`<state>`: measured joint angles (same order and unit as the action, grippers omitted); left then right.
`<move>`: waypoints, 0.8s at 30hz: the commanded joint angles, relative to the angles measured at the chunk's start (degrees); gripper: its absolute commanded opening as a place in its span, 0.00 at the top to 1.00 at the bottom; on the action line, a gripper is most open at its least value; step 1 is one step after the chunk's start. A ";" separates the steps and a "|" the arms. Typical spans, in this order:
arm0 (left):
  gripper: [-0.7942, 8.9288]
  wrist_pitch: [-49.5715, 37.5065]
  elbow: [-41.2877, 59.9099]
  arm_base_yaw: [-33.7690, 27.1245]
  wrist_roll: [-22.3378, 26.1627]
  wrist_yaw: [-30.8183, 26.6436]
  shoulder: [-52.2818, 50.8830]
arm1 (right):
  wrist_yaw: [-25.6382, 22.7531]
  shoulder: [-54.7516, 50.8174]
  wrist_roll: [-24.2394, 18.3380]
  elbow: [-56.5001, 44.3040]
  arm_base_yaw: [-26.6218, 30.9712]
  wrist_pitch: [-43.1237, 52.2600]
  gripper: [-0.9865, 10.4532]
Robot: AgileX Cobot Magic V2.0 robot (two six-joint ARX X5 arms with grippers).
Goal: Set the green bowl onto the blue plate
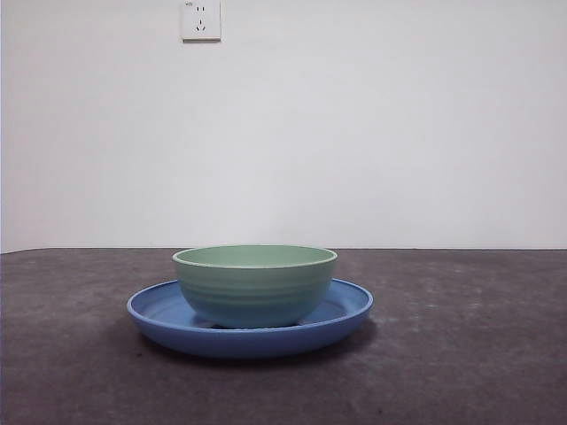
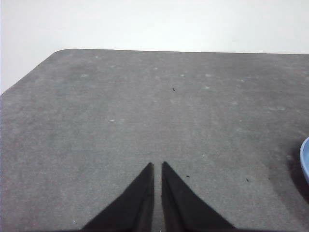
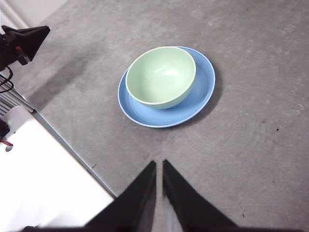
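Observation:
The green bowl stands upright inside the blue plate in the middle of the table, empty. From the right wrist view the green bowl sits slightly off-centre on the blue plate. My right gripper hangs above the table, apart from the plate, jaws shut on nothing. Over bare table, my left gripper is also shut and empty, with only a sliver of the blue plate at the picture's edge.
The dark grey table mat runs to a white wall with a socket. In the right wrist view the other arm's black tip and the table's edge show.

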<state>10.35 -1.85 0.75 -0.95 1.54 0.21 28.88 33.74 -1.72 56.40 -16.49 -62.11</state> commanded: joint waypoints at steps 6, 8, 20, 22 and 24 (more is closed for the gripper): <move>0.89 0.37 1.16 -0.11 -0.15 -0.13 -0.02 | 0.20 0.17 -0.44 0.39 -0.28 0.61 0.90; 0.89 0.37 1.16 -0.11 -0.15 -0.13 -0.02 | 0.17 -0.35 -0.44 0.37 0.46 0.61 0.90; 0.89 0.37 1.16 -0.11 -0.15 -0.13 -0.02 | 1.09 -14.10 -0.70 -17.14 14.95 26.84 0.90; 0.89 0.37 1.16 -0.11 -0.15 -0.13 -0.02 | 1.05 -16.76 -0.68 -22.84 16.31 34.32 0.90; 0.89 0.37 1.16 -0.11 -0.15 -0.13 -0.02 | 0.24 -18.95 -0.85 -28.79 17.11 42.36 0.90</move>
<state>10.33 -1.85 0.75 -0.95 1.54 0.21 29.61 15.35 -1.76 29.98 0.43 -24.82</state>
